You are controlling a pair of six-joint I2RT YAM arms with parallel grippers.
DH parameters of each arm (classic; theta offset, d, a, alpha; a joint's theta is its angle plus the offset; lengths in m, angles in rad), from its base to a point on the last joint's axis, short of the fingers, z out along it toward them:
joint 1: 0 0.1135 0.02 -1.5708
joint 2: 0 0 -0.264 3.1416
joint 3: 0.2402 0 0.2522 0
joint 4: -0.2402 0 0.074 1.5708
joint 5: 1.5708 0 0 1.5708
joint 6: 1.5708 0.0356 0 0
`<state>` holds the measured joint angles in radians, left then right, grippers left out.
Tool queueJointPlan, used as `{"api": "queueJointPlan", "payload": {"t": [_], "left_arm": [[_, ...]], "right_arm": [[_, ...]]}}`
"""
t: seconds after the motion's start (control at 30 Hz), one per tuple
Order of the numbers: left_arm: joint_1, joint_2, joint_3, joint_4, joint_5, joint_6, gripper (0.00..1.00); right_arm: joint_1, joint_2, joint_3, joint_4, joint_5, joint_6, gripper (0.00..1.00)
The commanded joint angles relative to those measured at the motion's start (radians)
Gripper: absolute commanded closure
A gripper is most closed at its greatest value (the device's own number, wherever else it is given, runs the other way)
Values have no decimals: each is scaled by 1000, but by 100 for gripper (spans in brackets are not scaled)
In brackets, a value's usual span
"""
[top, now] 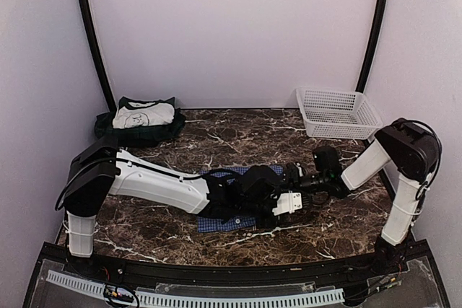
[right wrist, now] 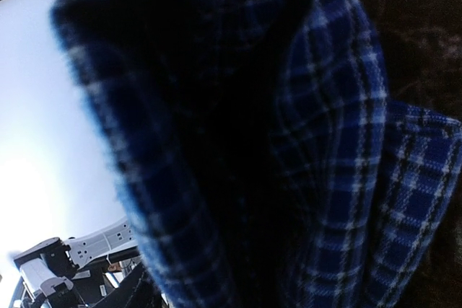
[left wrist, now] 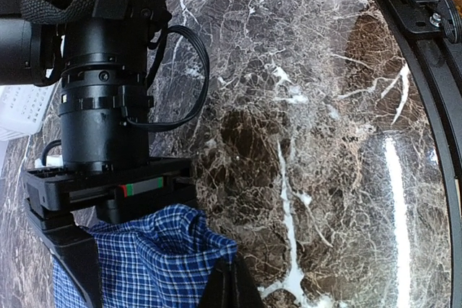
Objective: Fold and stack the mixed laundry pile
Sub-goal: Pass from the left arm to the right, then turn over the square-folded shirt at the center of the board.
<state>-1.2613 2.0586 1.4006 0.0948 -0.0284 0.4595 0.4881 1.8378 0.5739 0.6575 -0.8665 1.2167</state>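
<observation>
The blue-and-white check shirt (top: pixel 225 223) lies at the table's middle front, mostly under both arms. My left gripper (top: pixel 278 203) reaches across it. In the left wrist view its fingers (left wrist: pixel 229 283) are shut on a raised corner of the shirt (left wrist: pixel 144 257). My right gripper (top: pixel 287 180) meets it from the right, its body (left wrist: pixel 108 189) right above the lifted cloth. In the right wrist view the shirt (right wrist: pixel 325 178) covers nearly everything and hides the fingers. A folded white and dark green garment (top: pixel 141 117) lies on darker cloth at the back left.
A white lattice basket (top: pixel 338 112) stands at the back right. The dark marble table (top: pixel 238 138) runs to walls on three sides. A black rail (top: pixel 216 279) edges the front. The right arm's wrist (left wrist: pixel 101 84) hangs close to my left gripper.
</observation>
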Motion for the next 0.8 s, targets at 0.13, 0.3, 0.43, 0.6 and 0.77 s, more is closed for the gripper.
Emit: {"api": "queueJointPlan", "payload": {"t": [0.13, 0.3, 0.43, 0.6, 0.77], "left_arm": [[2, -69, -20, 22, -6, -27, 99], [22, -98, -9, -13, -28, -116, 63], [53, -158, -48, -19, -24, -207, 31], [99, -255, -130, -13, -26, -299, 12], [164, -361, -226, 28, -32, -407, 2]], "right_arm": [[24, -24, 43, -54, 42, -62, 100], [13, -179, 89, -409, 137, -265, 100], [-26, -330, 168, -745, 267, -456, 100], [-88, -453, 293, -1090, 451, -682, 100], [-96, -515, 510, -1361, 718, -838, 100]]}}
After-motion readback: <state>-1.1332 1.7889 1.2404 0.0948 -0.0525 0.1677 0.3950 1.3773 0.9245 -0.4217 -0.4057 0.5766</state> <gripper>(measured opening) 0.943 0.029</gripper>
